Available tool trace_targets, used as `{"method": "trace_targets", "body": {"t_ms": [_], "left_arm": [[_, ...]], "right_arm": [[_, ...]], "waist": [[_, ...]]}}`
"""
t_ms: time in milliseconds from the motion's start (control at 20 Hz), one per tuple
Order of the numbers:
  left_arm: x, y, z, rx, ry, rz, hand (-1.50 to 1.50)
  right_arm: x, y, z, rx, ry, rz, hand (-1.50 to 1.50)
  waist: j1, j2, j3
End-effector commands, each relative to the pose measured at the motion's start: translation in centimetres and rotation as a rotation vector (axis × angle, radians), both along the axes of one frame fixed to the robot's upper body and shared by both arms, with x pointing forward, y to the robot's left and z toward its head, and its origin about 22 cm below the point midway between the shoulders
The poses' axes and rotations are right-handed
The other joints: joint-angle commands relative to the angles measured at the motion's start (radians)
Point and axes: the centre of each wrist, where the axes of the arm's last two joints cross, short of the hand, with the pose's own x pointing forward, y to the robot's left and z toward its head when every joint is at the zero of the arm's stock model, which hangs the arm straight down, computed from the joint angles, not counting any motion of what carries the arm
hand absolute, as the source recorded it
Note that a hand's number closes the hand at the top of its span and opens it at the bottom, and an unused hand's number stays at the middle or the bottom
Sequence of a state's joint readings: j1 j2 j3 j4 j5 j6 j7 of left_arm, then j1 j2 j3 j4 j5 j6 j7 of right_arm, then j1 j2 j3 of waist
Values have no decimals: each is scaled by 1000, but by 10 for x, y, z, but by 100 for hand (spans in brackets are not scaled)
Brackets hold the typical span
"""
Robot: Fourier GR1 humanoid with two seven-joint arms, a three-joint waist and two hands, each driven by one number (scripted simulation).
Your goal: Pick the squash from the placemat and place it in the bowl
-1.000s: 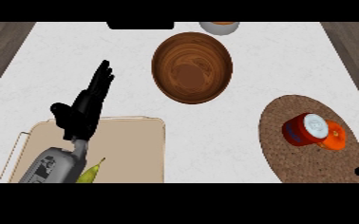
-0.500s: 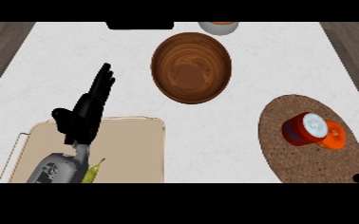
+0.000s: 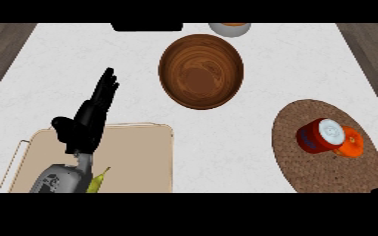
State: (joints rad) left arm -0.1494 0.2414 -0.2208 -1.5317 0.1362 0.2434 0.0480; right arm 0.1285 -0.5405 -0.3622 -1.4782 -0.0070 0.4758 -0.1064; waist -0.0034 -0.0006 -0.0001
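Wooden bowl (image 3: 201, 71) on white counter (image 3: 295, 65), left hand (image 3: 88, 117) fingers straight over beige placemat (image 3: 133, 155), yellow-green squash (image 3: 97, 181) tip beside forearm.

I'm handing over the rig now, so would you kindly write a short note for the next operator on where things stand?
Left hand: open, fingers straight, above the beige placemat's far left corner, holding nothing.
Right hand: not in view.
Squash: on the beige placemat, beside the left forearm.
Wooden bowl: at counter centre, nothing in it.
Done: nothing yet.
Left: grasp the squash, carry it to the bowl, release.
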Motion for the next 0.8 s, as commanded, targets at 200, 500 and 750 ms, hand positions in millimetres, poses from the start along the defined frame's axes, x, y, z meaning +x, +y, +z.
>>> {"method": "trace_targets", "body": {"t_ms": [200, 500, 750], "left_arm": [[-8, -6, -4, -14, 1, 8, 0], [13, 4, 9, -4, -4, -11, 0], [4, 2, 7, -4, 9, -32, 0]], "right_arm": [[1, -5, -11, 79, 20, -16, -150], [1, 1, -50, 94, 48, -14, -150], [17, -4, -52, 92, 43, -23, -150]], "waist": [[3, 0, 0], [2, 1, 0], [4, 1, 0]]}}
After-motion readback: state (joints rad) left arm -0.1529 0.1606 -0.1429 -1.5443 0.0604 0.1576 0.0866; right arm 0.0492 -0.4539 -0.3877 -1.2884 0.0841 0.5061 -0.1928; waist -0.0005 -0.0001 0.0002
